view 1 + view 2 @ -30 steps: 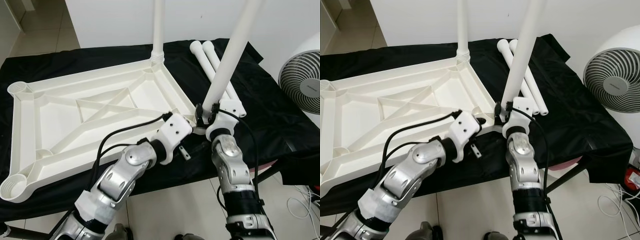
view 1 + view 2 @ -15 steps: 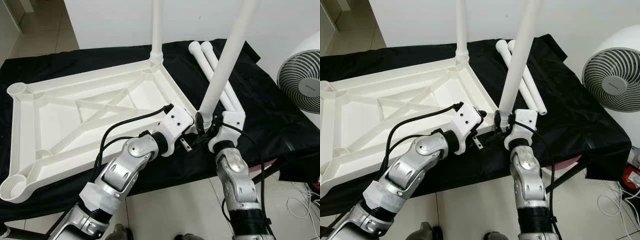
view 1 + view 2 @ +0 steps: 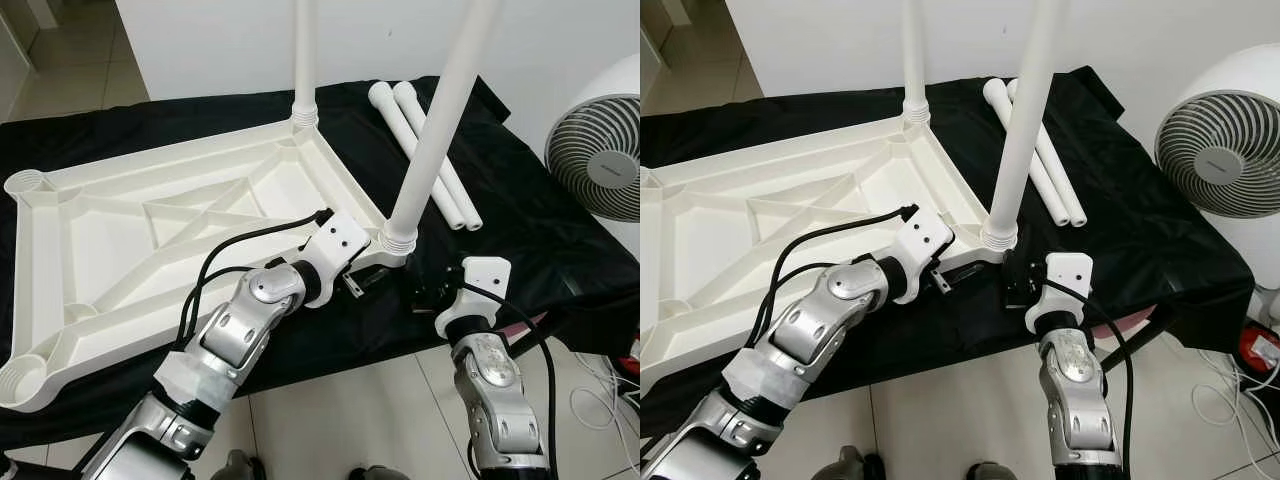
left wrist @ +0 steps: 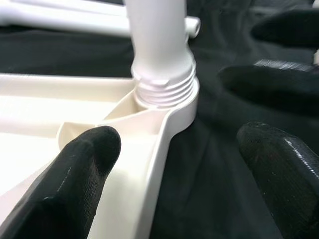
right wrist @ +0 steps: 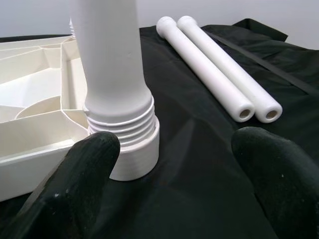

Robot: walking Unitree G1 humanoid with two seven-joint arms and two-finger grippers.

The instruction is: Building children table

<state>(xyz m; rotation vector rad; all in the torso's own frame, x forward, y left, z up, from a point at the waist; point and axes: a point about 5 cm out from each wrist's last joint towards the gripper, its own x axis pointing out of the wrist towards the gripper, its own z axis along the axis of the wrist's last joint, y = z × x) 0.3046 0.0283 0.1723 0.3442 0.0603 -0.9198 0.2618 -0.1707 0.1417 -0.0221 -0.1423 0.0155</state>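
The white table top [image 3: 170, 165] lies upside down on a black cloth. One white leg [image 3: 303, 50] stands in its far corner. A second leg [image 3: 435, 120] stands upright in the near right corner socket [image 3: 400, 238], its threads showing in the right wrist view [image 5: 122, 124]. My right gripper [image 3: 425, 292] is open, a short way in front of that socket, touching nothing [image 5: 184, 164]. My left gripper [image 3: 366, 280] is open too, straddling the table's rim [image 4: 164, 149] just beside the same socket. Two loose legs [image 3: 428, 155] lie side by side on the cloth behind.
A white fan [image 3: 600, 150] stands at the right, off the cloth. Two bare sockets [image 3: 28, 182] [image 3: 20, 378] sit at the table top's left corners. The cloth's front edge [image 3: 330, 360] drops to a tiled floor.
My right gripper has let go of the near leg and drawn back toward me. The leg now stands straighter in its socket. My left gripper has reached closer to that corner.
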